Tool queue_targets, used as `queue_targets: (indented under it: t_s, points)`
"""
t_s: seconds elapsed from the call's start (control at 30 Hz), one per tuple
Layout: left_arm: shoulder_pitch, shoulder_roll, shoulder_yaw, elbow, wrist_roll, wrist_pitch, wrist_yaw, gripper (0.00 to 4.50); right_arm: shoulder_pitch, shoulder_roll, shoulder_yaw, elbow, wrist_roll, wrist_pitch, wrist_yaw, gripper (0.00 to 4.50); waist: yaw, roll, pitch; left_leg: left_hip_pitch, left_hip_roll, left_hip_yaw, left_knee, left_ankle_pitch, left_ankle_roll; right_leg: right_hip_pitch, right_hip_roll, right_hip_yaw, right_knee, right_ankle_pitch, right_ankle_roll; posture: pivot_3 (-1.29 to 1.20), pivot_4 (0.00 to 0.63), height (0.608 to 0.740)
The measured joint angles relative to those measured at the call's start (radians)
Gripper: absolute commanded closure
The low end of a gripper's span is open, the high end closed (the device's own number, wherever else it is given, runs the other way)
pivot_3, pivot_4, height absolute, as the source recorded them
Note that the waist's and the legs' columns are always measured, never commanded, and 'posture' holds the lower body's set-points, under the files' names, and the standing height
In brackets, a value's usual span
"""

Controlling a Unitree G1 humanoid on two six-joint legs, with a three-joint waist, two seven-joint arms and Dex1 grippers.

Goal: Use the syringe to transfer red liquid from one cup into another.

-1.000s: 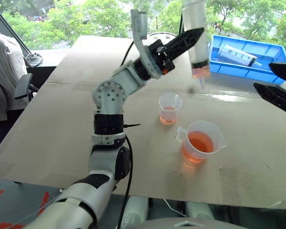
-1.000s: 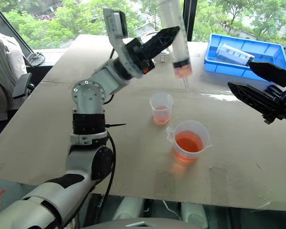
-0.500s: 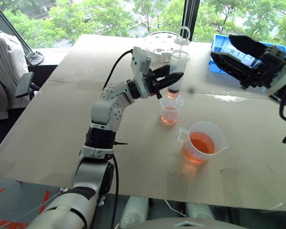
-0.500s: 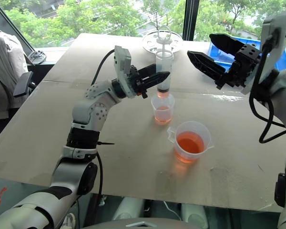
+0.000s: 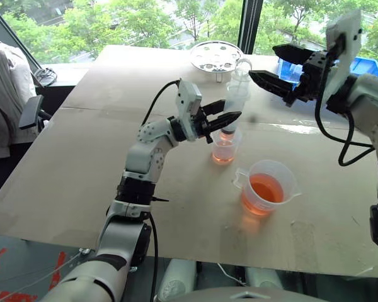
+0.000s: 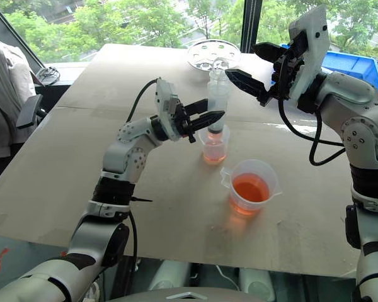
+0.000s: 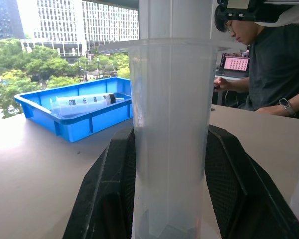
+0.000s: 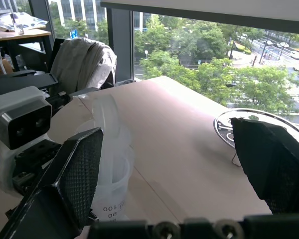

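The syringe [image 5: 235, 100] stands nearly upright with its tip down inside the small cup [image 5: 223, 149]. My left gripper [image 5: 229, 111] is shut on its clear barrel [image 7: 172, 129]. A little red liquid shows in the syringe's lower end, and more lies in the small cup. The wide handled beaker [image 5: 268, 187] sits nearer and to the right, about a third full of red liquid [image 5: 263, 188]. My right gripper [image 5: 264, 63] is open beside the plunger ring [image 5: 242, 63], with nothing between its fingers. In the right wrist view the syringe top [image 8: 109, 144] stands by one finger.
A blue tray [image 6: 360, 67] holding a fatter printed syringe [image 7: 84, 103] sits at the back right. A round white dish [image 5: 215, 55] lies at the back middle. A jacket on a chair [image 5: 6, 94] is off the table's left. A person [image 7: 274, 64] sits beyond the table.
My left gripper has brought the syringe down from high above the table until its tip sits in the small cup. My right gripper has swung in from the right edge toward the plunger.
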Motion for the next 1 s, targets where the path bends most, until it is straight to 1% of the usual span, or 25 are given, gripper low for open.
queue_targets:
  t_s: [0.13,0.3,0.33,0.37,0.4,0.43,0.5,0.57,0.6,0.63,0.67,0.7,0.73,1.0]
  points:
    - [0.001,0.003,-0.001,0.000,0.030,-0.018,0.003,3.12,-0.021,0.016,0.000,0.009,-0.022,0.010,0.029,0.05,-0.001,0.000,0.000,0.000,0.000,0.000,0.000,0.000,0.000,0.000,0.000,0.000,0.000,0.000,0.000,0.00,0.150,0.740]
    - [0.001,-0.004,-0.004,0.000,0.055,-0.035,0.015,3.12,-0.046,0.047,-0.001,-0.018,-0.033,0.067,0.007,0.05,-0.001,0.000,0.000,0.000,0.000,0.000,0.000,0.000,0.000,0.000,0.000,0.000,0.001,0.000,0.000,0.00,0.150,0.740]
    - [0.001,-0.006,-0.008,0.000,0.058,-0.041,0.017,3.12,-0.050,0.054,0.000,-0.022,-0.045,0.072,-0.002,0.29,-0.001,0.000,0.000,0.000,0.000,0.000,0.000,0.000,0.000,0.000,0.000,0.000,0.001,0.000,0.000,0.00,0.150,0.740]
    - [0.001,-0.008,-0.012,0.000,0.062,-0.045,0.019,3.12,-0.054,0.055,0.006,-0.025,-0.063,0.073,-0.011,0.67,-0.001,0.000,0.000,0.000,0.000,0.000,0.000,0.000,0.000,0.000,0.000,0.000,0.001,0.000,0.000,0.00,0.150,0.740]
    - [0.001,-0.008,-0.014,0.000,0.064,-0.046,0.020,3.12,-0.055,0.055,0.011,-0.027,-0.076,0.073,-0.015,0.73,-0.001,0.000,0.000,0.000,0.000,0.000,0.000,0.000,0.000,-0.001,0.000,0.000,0.001,0.000,0.000,0.00,0.150,0.740]
    - [0.001,-0.008,-0.016,0.000,0.065,-0.046,0.021,3.12,-0.055,0.054,0.016,-0.029,-0.090,0.073,-0.018,1.10,-0.001,0.000,0.000,0.000,0.000,0.000,0.000,0.000,0.000,0.000,0.000,0.000,0.001,0.000,0.000,0.00,0.150,0.740]
    - [0.004,-0.007,-0.018,-0.001,0.073,-0.045,0.033,3.12,-0.056,0.055,0.048,-0.050,-0.143,0.073,-0.028,1.94,-0.001,0.000,0.000,0.000,0.000,0.000,0.000,0.000,0.000,-0.001,0.000,0.000,0.001,0.000,0.000,0.00,0.150,0.740]
    - [0.009,-0.008,-0.020,-0.001,0.075,-0.045,0.044,3.12,-0.056,0.061,0.070,-0.069,-0.166,0.073,-0.032,2.94,-0.001,0.000,0.000,0.000,0.000,0.000,0.000,0.000,0.000,-0.001,0.000,0.000,0.001,0.000,0.000,0.00,0.150,0.740]
    - [0.010,-0.008,-0.021,-0.001,0.075,-0.045,0.047,3.12,-0.057,0.067,0.076,-0.074,-0.172,0.074,-0.032,3.21,-0.001,0.000,0.000,0.000,0.000,0.000,0.000,0.000,0.000,-0.001,0.000,0.000,0.001,0.000,0.000,0.00,0.150,0.740]
    - [0.011,-0.009,-0.021,-0.002,0.075,-0.045,0.051,3.12,-0.057,0.072,0.084,-0.083,-0.181,0.077,-0.031,3.72,-0.002,0.000,0.000,0.000,0.000,0.000,0.000,0.000,0.000,-0.002,0.000,0.000,0.001,0.000,0.000,0.00,0.150,0.740]
    - [0.012,-0.009,-0.021,-0.002,0.075,-0.045,0.052,3.12,-0.057,0.072,0.086,-0.086,-0.183,0.078,-0.031,3.82,-0.002,0.000,0.000,0.000,0.000,0.000,0.000,0.000,0.000,-0.002,0.000,0.000,0.001,0.000,0.000,0.00,0.150,0.740]
    - [0.014,-0.009,-0.022,-0.003,0.075,-0.045,0.055,3.12,-0.057,0.073,0.090,-0.097,-0.186,0.085,-0.030,4.39,-0.002,0.000,0.000,0.000,0.000,0.000,0.000,0.000,0.000,-0.002,0.000,0.000,0.001,0.000,0.000,0.00,0.150,0.740]
    - [0.015,-0.009,-0.023,-0.005,0.075,-0.044,0.060,3.12,-0.060,0.078,0.091,-0.099,-0.192,0.090,-0.024,4.49,-0.002,0.000,0.000,0.000,0.000,0.000,0.000,0.000,0.000,-0.002,0.000,0.000,0.001,0.000,0.000,0.00,0.150,0.740]
    - [0.018,-0.026,-0.022,-0.007,0.071,-0.017,0.086,3.12,-0.071,0.113,0.102,-0.086,-0.247,0.093,-0.003,4.49,-0.003,0.000,0.000,0.000,0.000,0.000,0.000,0.000,0.000,-0.002,0.000,0.000,0.001,0.000,0.000,0.00,0.150,0.740]
